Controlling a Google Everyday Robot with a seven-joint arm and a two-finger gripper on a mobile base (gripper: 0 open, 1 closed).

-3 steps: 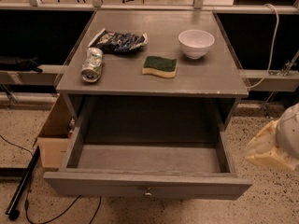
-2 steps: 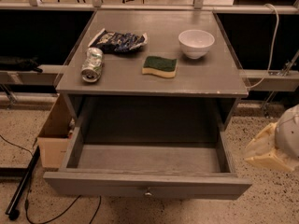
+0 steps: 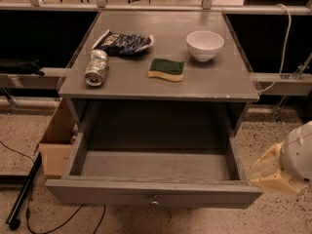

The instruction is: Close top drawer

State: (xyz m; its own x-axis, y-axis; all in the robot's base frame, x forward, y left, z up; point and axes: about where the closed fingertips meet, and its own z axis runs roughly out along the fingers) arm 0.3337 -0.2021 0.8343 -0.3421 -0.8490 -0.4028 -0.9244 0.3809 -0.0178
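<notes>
Far left of gripper (image 3: 265,173), we saw cardboard box (image 3: 54,143) on floor against cabinet side. Up-left of gripper, on cabinet top (image 3: 161,89): crushed can (image 3: 96,67) on its side, dark snack bag (image 3: 124,43) behind it, green sponge (image 3: 167,68), white bowl (image 3: 204,45) upright. Top drawer (image 3: 112,193) stood pulled well out, just left of gripper, knob (image 3: 154,202) at front centre. Gripper hung by drawer's right front corner; contact unclear. Whether clenched or released, we could not tell.
</notes>
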